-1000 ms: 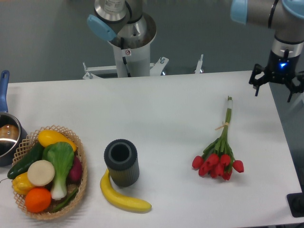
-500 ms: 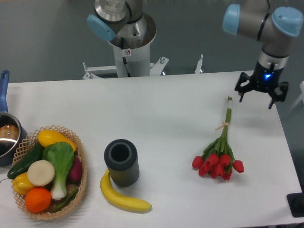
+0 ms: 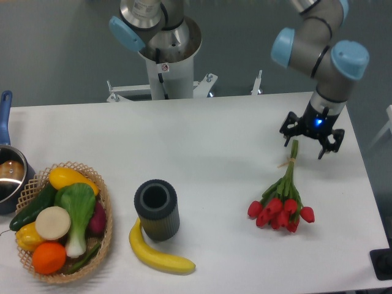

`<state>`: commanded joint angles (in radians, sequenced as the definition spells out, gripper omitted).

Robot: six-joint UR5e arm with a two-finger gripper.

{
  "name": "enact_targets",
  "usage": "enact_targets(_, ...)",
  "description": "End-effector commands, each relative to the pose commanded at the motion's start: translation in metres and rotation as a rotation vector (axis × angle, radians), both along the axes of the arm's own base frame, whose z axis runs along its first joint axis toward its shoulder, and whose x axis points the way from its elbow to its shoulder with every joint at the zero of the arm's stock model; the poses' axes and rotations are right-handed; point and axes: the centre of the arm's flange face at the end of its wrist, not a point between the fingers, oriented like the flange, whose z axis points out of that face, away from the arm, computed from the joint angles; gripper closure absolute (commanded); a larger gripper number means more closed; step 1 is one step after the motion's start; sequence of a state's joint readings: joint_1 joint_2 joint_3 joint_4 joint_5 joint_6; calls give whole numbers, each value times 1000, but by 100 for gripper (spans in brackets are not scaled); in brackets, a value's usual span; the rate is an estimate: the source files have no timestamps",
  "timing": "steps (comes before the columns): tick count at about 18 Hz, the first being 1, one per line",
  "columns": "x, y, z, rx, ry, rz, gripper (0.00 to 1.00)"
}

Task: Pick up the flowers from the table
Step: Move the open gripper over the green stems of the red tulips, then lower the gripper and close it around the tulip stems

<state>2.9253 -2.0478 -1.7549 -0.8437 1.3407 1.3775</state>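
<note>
The flowers (image 3: pixel 282 201), a bunch of red tulips with thin green stems tied by a pale band, lie on the white table (image 3: pixel 208 141) at the right. Their blooms point toward the front edge and the stem ends point away. My gripper (image 3: pixel 304 144) hangs open just over the far end of the stems, fingers spread to either side and pointing down. Nothing is between the fingers.
A dark ribbed cylinder cup (image 3: pixel 157 209) stands at the front centre with a banana (image 3: pixel 158 255) lying beside it. A wicker basket (image 3: pixel 104 211) of vegetables and fruit sits at the front left, next to a blue-handled pot (image 3: pixel 8 174). The arm's base (image 3: pixel 165 64) rises behind the table.
The gripper has moved left and toward the front, from beyond the table's right edge to a spot over the far end of the stems. The flowers have not moved.
</note>
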Motion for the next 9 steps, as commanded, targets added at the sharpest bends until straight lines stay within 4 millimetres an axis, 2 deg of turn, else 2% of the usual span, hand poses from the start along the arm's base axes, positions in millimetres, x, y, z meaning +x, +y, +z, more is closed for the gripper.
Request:
enact_targets(5, 0, 2, -5, -1, -6, -3, 0)
enact_targets(9, 6, 16, -10, -3, -16, -22, 1)
